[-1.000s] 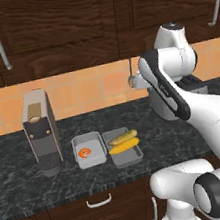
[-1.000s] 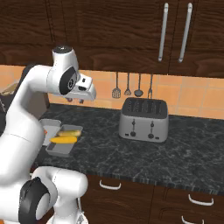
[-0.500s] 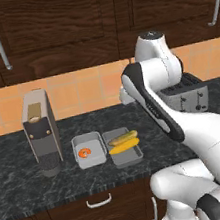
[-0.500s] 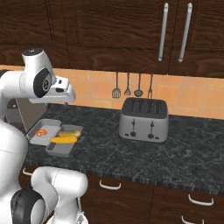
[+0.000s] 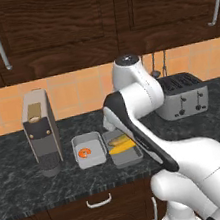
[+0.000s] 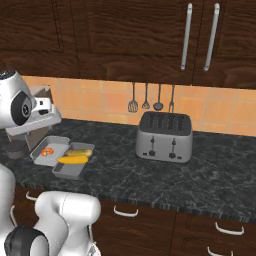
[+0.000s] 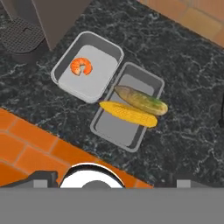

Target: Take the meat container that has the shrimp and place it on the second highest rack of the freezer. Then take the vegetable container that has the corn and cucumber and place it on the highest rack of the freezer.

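Note:
The meat container is a grey tray on the dark counter, with the small orange shrimp in it. Beside it, touching its edge, the vegetable container holds the yellow corn and the olive cucumber. My gripper hangs above both trays, open, with nothing between its fingertips. The left base view shows the shrimp tray and the corn partly behind my arm. From the right base view, the shrimp lies left of the corn. The freezer and its racks are out of view.
A coffee machine stands close to the left of the shrimp tray, with its drip grate near that tray. A toaster sits further right on the counter. Utensils hang on the tiled wall. Dark cabinets run overhead.
My arm has swung left from near the toaster to above the two trays. The trays and their contents have not moved.

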